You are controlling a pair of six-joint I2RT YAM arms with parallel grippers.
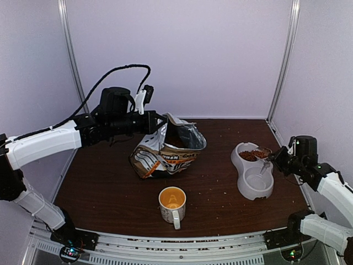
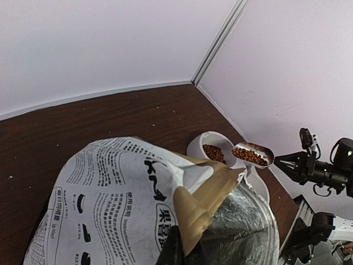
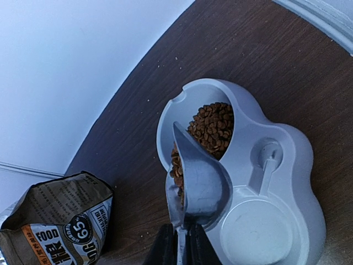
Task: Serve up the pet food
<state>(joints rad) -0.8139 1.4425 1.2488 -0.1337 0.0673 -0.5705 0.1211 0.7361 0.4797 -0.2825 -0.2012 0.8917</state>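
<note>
Clenched on the handle of a grey scoop [image 3: 203,187], the right pincer [image 3: 179,245] carries pet food [image 3: 212,124] — a few pellets show at the scoop's edge just ahead of its tips, and a pile already lies in the feeder [image 3: 292,165] compartment beyond. The round well [image 3: 256,234] beside the tips looks bare. Well off to its side, the left pincer [image 1: 159,122] grasps the bag [image 1: 165,157] by its open rim. Serving seems well along — this scoopful is not yet tipped out.
</note>
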